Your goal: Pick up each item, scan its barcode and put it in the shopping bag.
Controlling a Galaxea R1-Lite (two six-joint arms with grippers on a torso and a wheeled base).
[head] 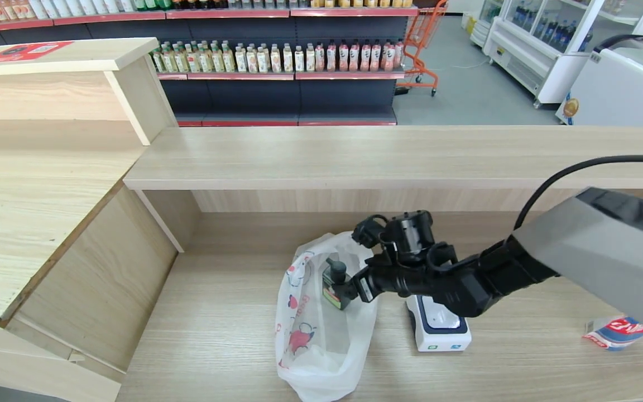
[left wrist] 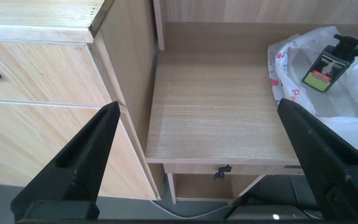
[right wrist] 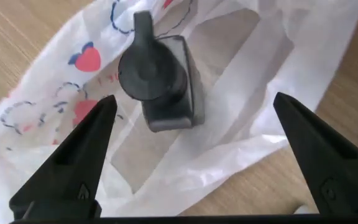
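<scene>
Above the open mouth of the shopping bag (head: 310, 346), the right gripper (right wrist: 194, 98) is held with its fingers spread wide, nothing gripped. The dark pump bottle (head: 332, 285) is seen between them, within the bag's mouth. Just right of the bag, a scanner (head: 438, 326) is set on the counter (head: 215, 335). The left gripper (left wrist: 199, 104) is likewise spread and empty.

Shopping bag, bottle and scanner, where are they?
Shopping bag (head: 302, 335): head view, printed side.
Bottle (right wrist: 157, 78): right wrist view, black pump top.
Scanner (head: 444, 338): head view, white base.
</scene>
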